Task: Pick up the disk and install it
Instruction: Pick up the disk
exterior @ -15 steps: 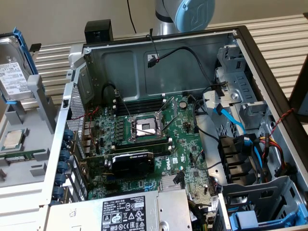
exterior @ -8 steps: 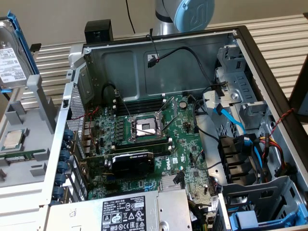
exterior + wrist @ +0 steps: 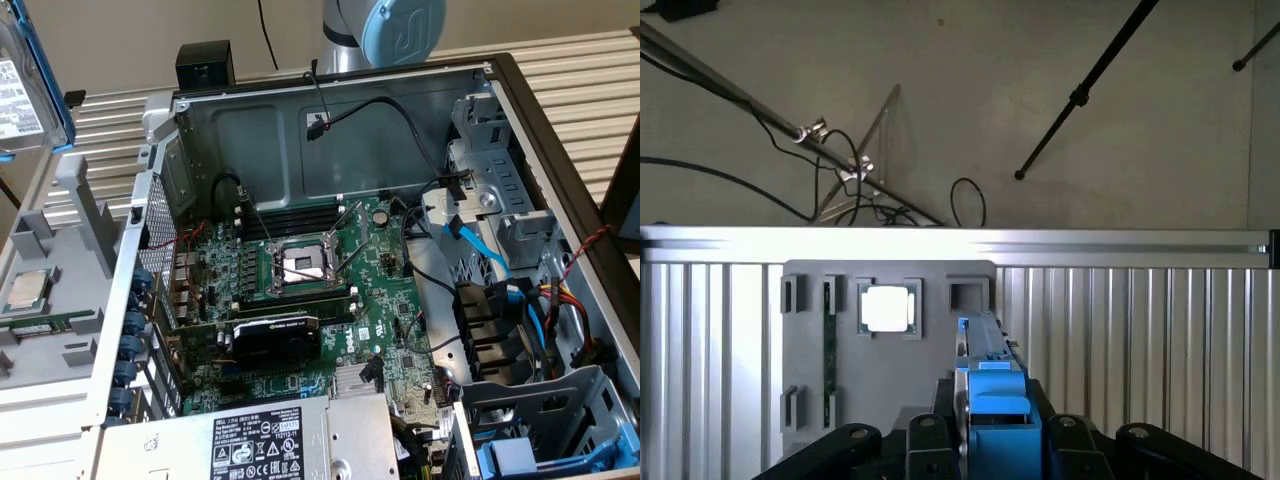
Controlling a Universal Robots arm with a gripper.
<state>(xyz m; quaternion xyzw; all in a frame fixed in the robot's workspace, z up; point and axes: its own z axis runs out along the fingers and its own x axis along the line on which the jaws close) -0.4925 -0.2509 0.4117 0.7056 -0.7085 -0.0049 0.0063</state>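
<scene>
Disk [image 3: 18, 90] is hanging in the air at the upper left of the exterior view, label side showing, well apart from the case. The wrist view has the gripper [image 3: 992, 450] about half closed, black fingers [image 3: 930, 440] pressed against either side of the disk's blue carrier, so it's got hold of it. Under the disk in the exterior view there's the grey tray [image 3: 30, 240] with the chip [image 3: 25, 290] sitting in it. Mid-frame is the open case [image 3: 260, 140] with the motherboard [image 3: 390, 290], and the drive bays [image 3: 500, 215] are over on the right.

Disk [image 3: 20, 90]: blue-framed, white-labelled. Motherboard [image 3: 392, 262]: green.
</scene>
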